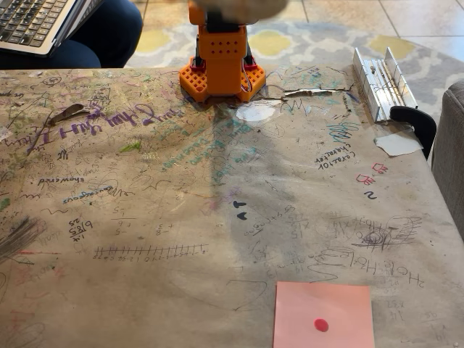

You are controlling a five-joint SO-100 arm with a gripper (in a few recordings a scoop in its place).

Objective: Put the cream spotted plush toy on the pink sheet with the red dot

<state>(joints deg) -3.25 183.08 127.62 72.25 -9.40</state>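
Scribbled brown paper covers the counter [145, 217]. Pink sheet [323, 315] with its red dot [321, 325] lies flat at the near edge, right of centre, nothing on it. A blurred cream shape [239, 7] at the far edge, above the orange arm base [221, 61], is possibly the plush toy; jaws' state cannot be told. Risk: a long carry to the sheet; a loose grip could drop the toy short.

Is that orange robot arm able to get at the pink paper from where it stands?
Probably yes, though it looks far. Nothing stands between the orange arm's base and the pink sheet with the red dot on the scribbled table. The gripper is hard to make out.
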